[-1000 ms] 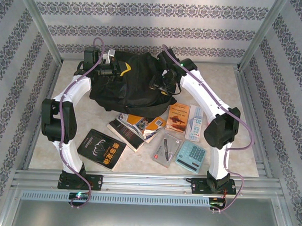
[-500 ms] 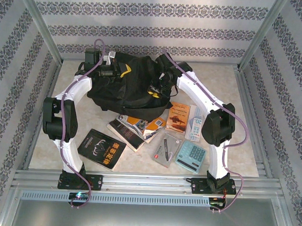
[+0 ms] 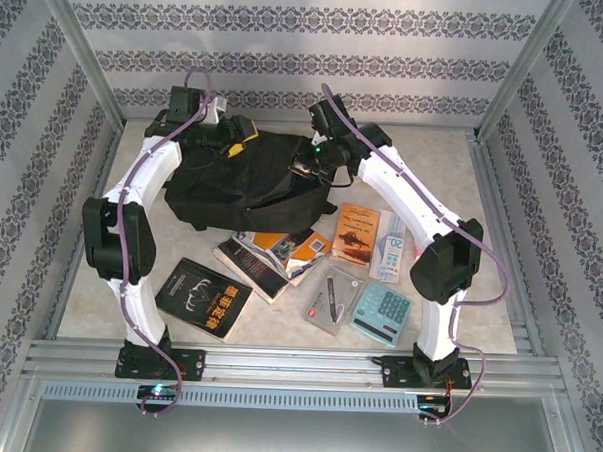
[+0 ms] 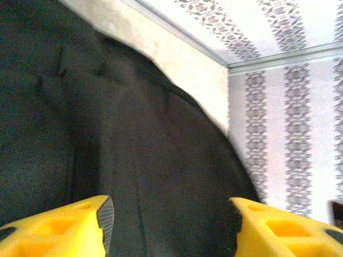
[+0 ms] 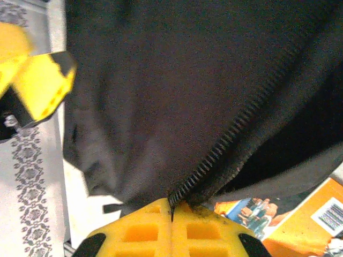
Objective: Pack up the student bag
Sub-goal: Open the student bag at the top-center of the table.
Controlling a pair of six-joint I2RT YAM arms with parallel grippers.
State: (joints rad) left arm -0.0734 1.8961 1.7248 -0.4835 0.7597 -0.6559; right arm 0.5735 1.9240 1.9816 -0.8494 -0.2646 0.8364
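Early stage, we judge. The bag (image 3: 245, 179) lies slumped at the far middle of the desk (image 3: 439, 167). We see nothing in it, and its inside is hidden.

Loose on the desk in front of the bag, left to right:
- black book (image 3: 203, 298)
- pile of magazines (image 3: 268, 257), up against the bag's near edge
- orange booklet (image 3: 355, 233)
- pen pack (image 3: 330, 299)
- calculator (image 3: 382, 312)

So all of these are left to pack. The step in hand looks to us like pulling the bag's mouth open.

The left arm arches up and over to the bag's far left corner. The left claw (image 4: 171, 219) is released, its yellow fingers (image 4: 59, 227) wide apart over the fabric and holding nothing.

The right arm bends over the bag's right side. The right claw (image 5: 172, 211) is clenched, pinching the bag right at the zipper (image 5: 236, 131) edge.
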